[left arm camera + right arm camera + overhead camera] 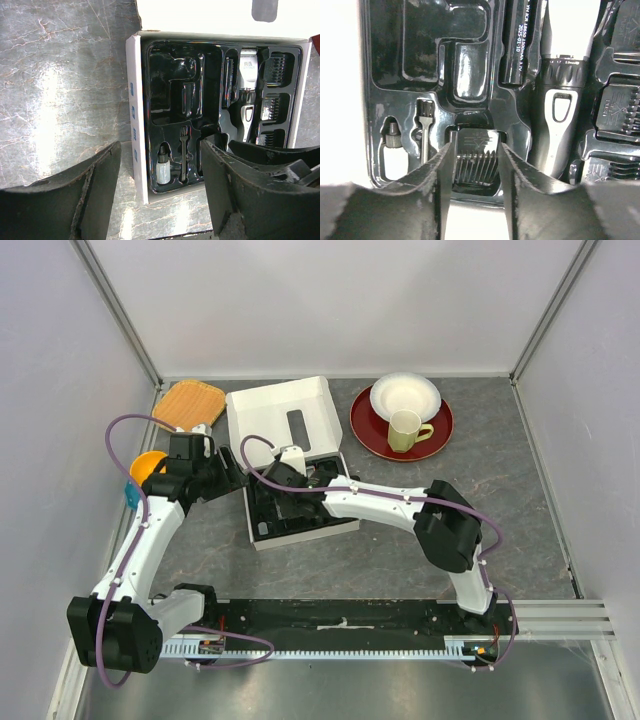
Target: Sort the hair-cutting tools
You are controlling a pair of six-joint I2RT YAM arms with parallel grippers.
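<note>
The black and silver clipper [560, 105] lies in the black moulded tray [170, 75] of the white box [300, 530]; it also shows in the left wrist view [246, 95]. Three comb attachments [274, 67] sit in slots beside it. The thin brush [424, 130] lies in its slot. My right gripper [475, 150] is down in the tray, jaws part open and closing around another comb attachment [476, 160] that sits in a slot. My left gripper [160, 145] is open and empty above the box's near left corner.
A small oil bottle [163, 167] and a black cylinder [522, 40] also lie in the tray. The box lid [280, 410] stands open behind. A woven mat [188, 403] and orange bowl [148, 465] are left; a red plate [375, 425], white bowl [405, 395] and cup [405, 430] are right.
</note>
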